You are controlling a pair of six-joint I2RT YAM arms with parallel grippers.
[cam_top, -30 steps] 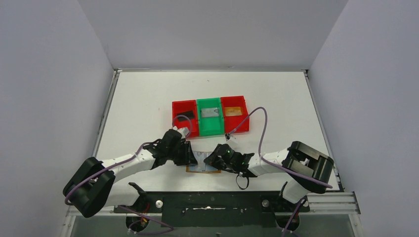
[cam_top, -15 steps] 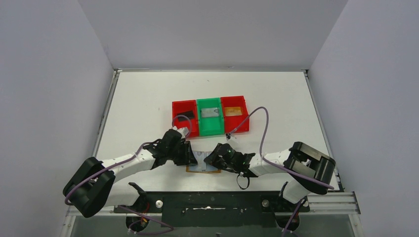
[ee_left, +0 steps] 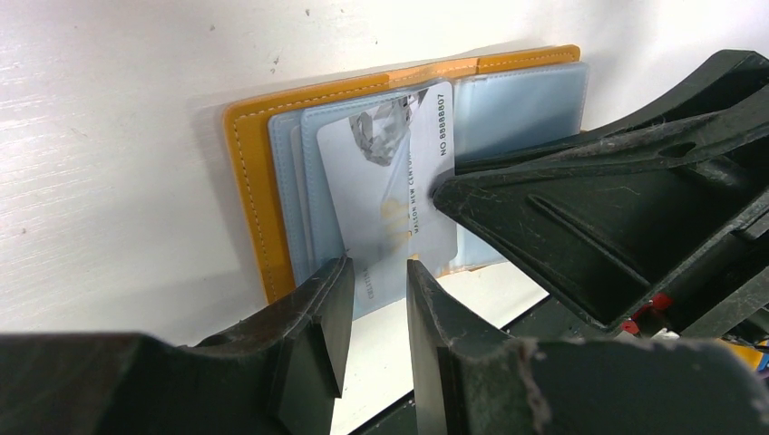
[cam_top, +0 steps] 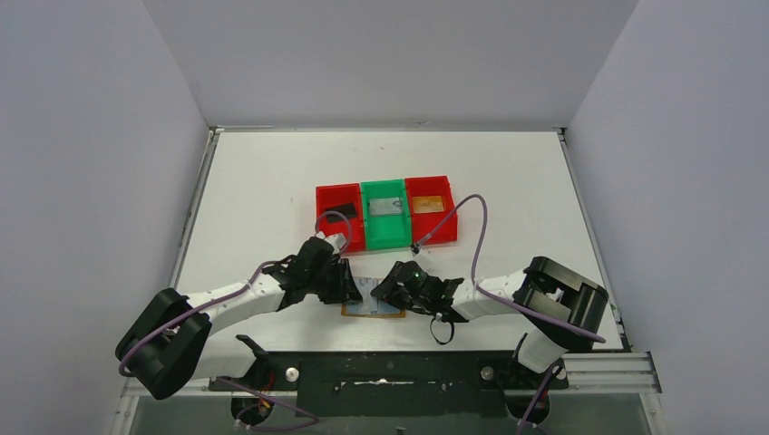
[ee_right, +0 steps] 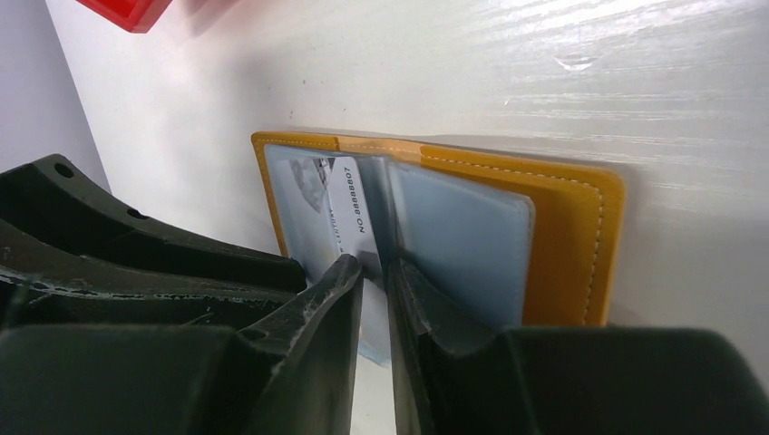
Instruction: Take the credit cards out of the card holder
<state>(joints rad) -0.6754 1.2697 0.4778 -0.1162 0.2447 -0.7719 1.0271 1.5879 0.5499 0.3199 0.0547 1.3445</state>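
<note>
The card holder (cam_top: 374,309) lies open and flat near the table's front edge, orange with pale blue-grey panels (ee_left: 245,181) (ee_right: 571,236). A pale credit card (ee_left: 390,172) (ee_right: 349,208) marked with a number sticks partly out of its left pocket. My left gripper (cam_top: 356,289) (ee_left: 379,267) is slightly open, its tips at the card's near edge with nothing between them. My right gripper (cam_top: 386,292) (ee_right: 374,263) stands at the holder's centre fold with a narrow gap between its fingers. One right finger (ee_left: 589,208) touches the card's long edge.
Behind the holder stand a red bin (cam_top: 339,217), a green bin (cam_top: 384,213) and a second red bin (cam_top: 430,207) side by side, each with a card in it. The black base rail (cam_top: 390,372) runs just in front of the holder.
The right gripper's jaws have parted a little, and the right arm has edged slightly left toward the holder. The left arm and the holder have not moved.
</note>
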